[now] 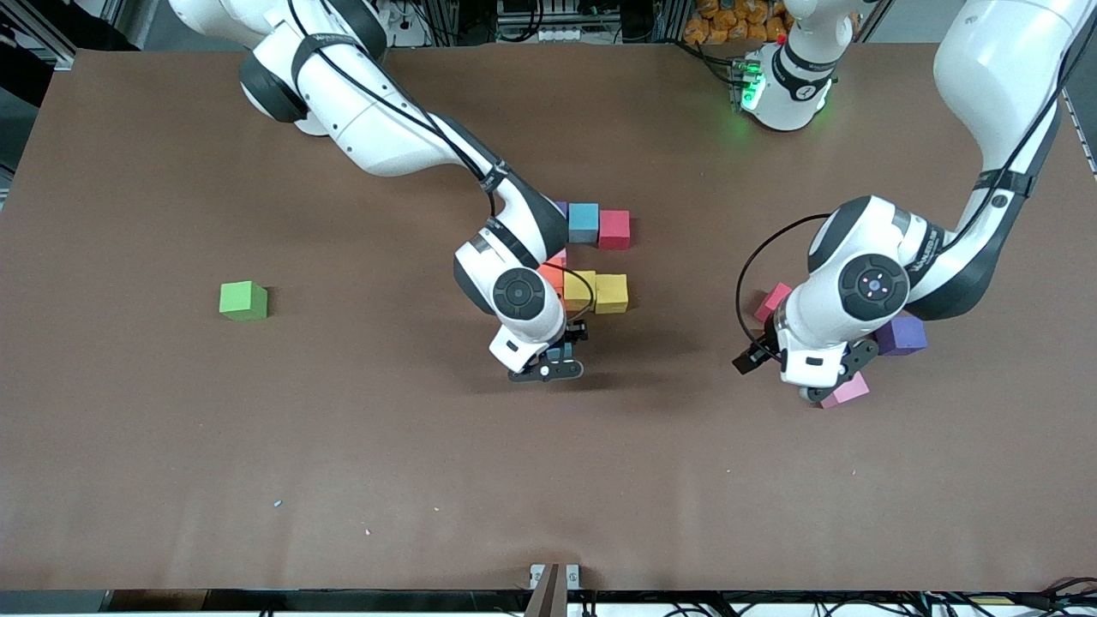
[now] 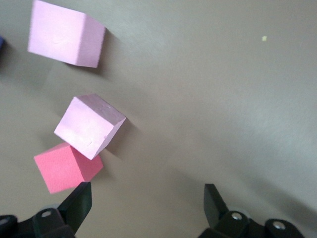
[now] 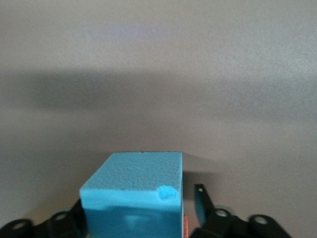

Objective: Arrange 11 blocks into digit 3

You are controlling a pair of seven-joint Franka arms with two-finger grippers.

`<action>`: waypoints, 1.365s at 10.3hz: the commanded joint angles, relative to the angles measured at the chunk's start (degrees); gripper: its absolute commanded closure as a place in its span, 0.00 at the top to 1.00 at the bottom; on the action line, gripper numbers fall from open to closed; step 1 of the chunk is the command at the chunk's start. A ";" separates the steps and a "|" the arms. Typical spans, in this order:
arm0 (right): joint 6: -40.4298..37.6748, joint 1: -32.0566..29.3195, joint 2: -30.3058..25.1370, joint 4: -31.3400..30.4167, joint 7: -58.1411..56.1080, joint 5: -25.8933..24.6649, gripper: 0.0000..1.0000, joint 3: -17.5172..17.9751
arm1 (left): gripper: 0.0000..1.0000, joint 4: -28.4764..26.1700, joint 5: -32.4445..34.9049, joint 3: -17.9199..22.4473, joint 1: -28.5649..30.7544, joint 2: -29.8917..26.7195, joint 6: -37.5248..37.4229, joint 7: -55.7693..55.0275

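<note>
**Right gripper at a blue block, left gripper over the loose pink ones**

Front view: the right gripper (image 1: 561, 347) is low at the table (image 1: 343, 446), just nearer the camera than the block cluster. The cluster shows a light blue block (image 1: 584, 223) touching a red block (image 1: 614, 229), and nearer the camera two yellow blocks (image 1: 597, 291) side by side, with an orange block (image 1: 551, 276) partly hidden by the arm. A green cube (image 1: 243, 301) lies well apart, toward the right arm's end. The left gripper (image 1: 814, 377) hangs over loose blocks toward the left arm's end: a purple block (image 1: 900, 335), a pink block (image 1: 847, 391) and a rose-red block (image 1: 772, 301).

Left wrist view: the left fingers (image 2: 79, 203) stand wide apart and empty. Two pink blocks (image 2: 89, 125) and the rose-red one (image 2: 67, 167) lie near them, the middle pink touching the rose-red.

Right wrist view: a second light blue block (image 3: 133, 196) sits on the table between the right fingers (image 3: 200, 203). One finger shows a small gap to the block; the grip looks released.
</note>
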 commanded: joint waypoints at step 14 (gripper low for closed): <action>-24.37 -19.50 -26.86 -16.51 -15.10 0.78 1.00 1.04 | 1.00 0.48 6.07 5.37 -0.42 5.95 0.18 22.61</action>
